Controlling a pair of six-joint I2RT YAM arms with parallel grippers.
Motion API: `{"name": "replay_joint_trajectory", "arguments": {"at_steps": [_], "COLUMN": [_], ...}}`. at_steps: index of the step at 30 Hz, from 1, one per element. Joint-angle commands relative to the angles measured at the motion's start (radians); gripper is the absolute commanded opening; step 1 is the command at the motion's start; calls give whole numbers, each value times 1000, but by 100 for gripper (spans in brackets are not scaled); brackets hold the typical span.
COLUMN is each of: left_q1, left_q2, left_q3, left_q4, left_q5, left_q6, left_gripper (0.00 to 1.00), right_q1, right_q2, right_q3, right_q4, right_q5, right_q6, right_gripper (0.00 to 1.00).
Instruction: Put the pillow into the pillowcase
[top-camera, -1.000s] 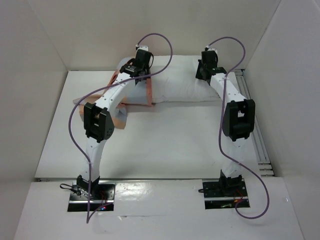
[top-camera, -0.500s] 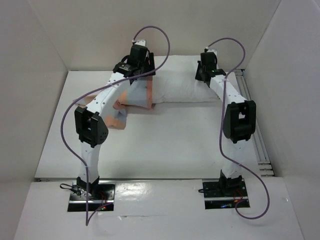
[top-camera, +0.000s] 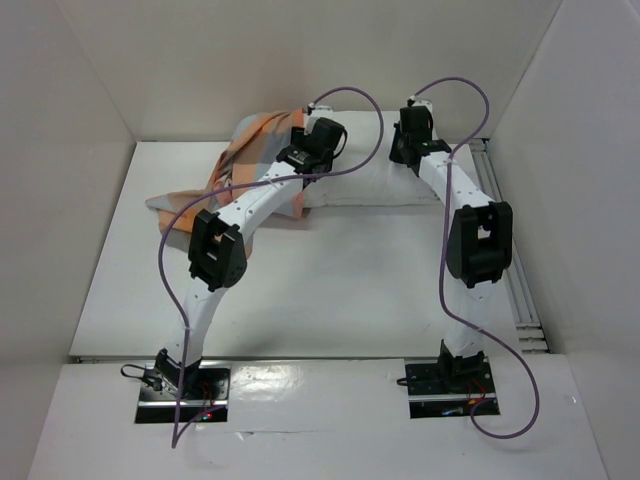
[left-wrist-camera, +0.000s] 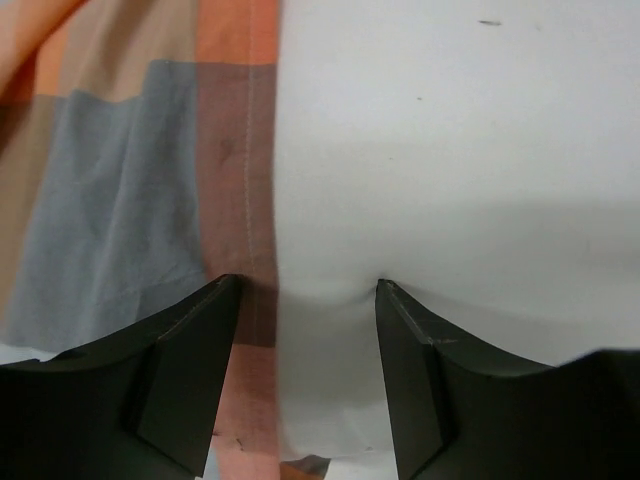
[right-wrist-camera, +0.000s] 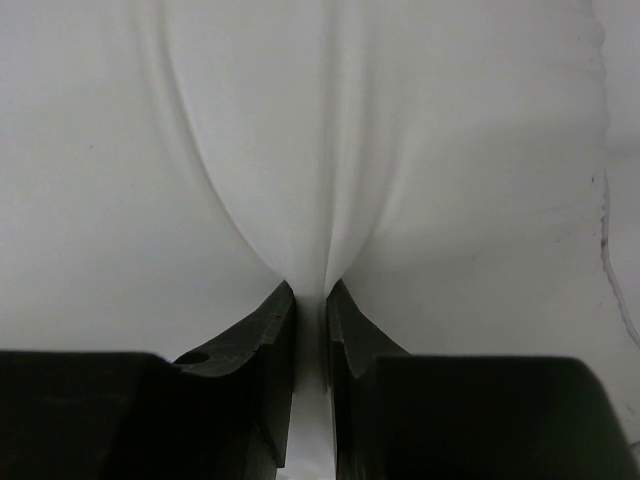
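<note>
Pinching a raised fold of the pillow (right-wrist-camera: 300, 150), the right gripper (right-wrist-camera: 310, 290) is all but closed on the white cloth. Left gripper (left-wrist-camera: 305, 285) is wide apart and grips nothing, its tips pressed down where the pillowcase (left-wrist-camera: 130, 180) hem meets the pillow. Pillow lies at the far side of the table (top-camera: 330, 290), its left end covered by the bunched pillowcase.

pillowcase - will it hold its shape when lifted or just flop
Likely floppy: the pillowcase lies bunched and rumpled over one end of the pillow. Probably light too, since the left wrist view shows thin, softly creased cloth. Pushed, it would likely fold rather than slide whole.
</note>
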Motion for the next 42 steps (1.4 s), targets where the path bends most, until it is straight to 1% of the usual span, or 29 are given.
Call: {"name": "replay_joint_trajectory", "arguments": {"at_steps": [1, 5, 7, 10, 11, 12, 14, 15, 16, 17, 20, 22, 23, 24, 26, 27, 28, 29, 31, 32, 33, 34, 35, 36, 37, 38, 40, 41, 42], "left_q1": [23, 23, 23, 23, 32, 41, 41, 53, 53, 63, 82, 92, 104, 104, 125, 139, 139, 148, 149, 149, 149, 149, 149, 149, 149, 136, 124, 112, 103], "left_q2": [6, -19, -37, -58, -59, -46, -36, -36, -49, -61, -114, -124, -135, -144, -158, -172, -172, -181, -181, -190, -190, -190, -203, -203, -216, -245, -279, -295, -305], "left_q3": [18, -36, -59, -88, -88, -76, -52, -52, -52, -64, -114, -125, -134, -134, -153, -153, -168, -168, -177, -177, -177, -177, -177, -177, -188, -197, -225, -235, -236], "left_q4": [11, 11, 11, 24, 24, 11, -24, -36, -36, -36, -27, -27, -27, -38, -38, -38, -38, -38, -38, -29, -29, -29, -15, -15, 3, 17, 60, 103, 122], "left_q5": [-157, -216, -216, -225, -225, -213, -202, -202, -202, -191, -139, -95, -76, -50, -6, 14, 28, 37, 37, 65, 74, 88, 124, 142, 151, 199, 301, 433, 511], "left_q6": [49, 37, 28, 28, 37, 37, 12, -17, -26, -37, -72, -83, -83, -112, -121, -136, -137, -137, -137, -137, -137, -137, -126, -126, -126, -105, -74, -62, -51], "left_gripper": [69, 66, 64, 64, 64, 62, 59, 59, 58, 55, 50, 50, 50, 50, 52, 50, 48, 44, 35, 20, 11, 0, 0, 0, 0, 0, 0, 0, 0], "right_q1": [26, 26, 26, 26, 26, 26, 37, 37, 47, 48, 35, 14, 14, 2, 2, 2, 2, 2, 2, 2, 2, 2, 2, 2, 2, 2, 2, 12, 12], "right_q2": [-12, -2, 7, 7, 7, 7, -23, -43, -63, -92, -83, -42, 5, 29, 64, 75, 75, 75, 64, 64, 64, 64, 64, 64, 64, 64, 34, 23, 23], "right_q3": [-29, -20, -20, -11, -2, -2, -2, -43, -63, -78, -89, -34, -16, 9, 43, 52, 52, 26, 15, 15, 15, 15, 6, 6, 6, 6, -17, -43, -43], "right_q4": [-34, -34, -34, -52, -52, -63, -63, -43, -25, -14, -17, -54, -87, -110, -137, -137, -128, -115, -106, -97, -97, -97, -88, -88, -88, -88, -56, -34, -19], "right_q5": [-31, -31, -31, -31, -10, -1, 34, 89, 119, 142, 159, 127, 104, 90, 55, 44, 44, 24, 15, 15, 15, 15, -4, -16, -27, -63, -123, -173, -217], "right_q6": [5, 15, 15, 15, 15, 15, 24, 24, 24, 24, 15, 4, -8, -8, 1, 1, 1, 1, 13, 13, 13, 13, 13, 13, 2, -8, -8, -8, 11], "right_gripper": [22, 22, 22, 22, 24, 39, 78, 89, 97, 100, 100, 100, 100, 100, 100, 100, 98, 89, 78, 74, 63, 55, 48, 26, 14, 0, 0, 0, 0]}}
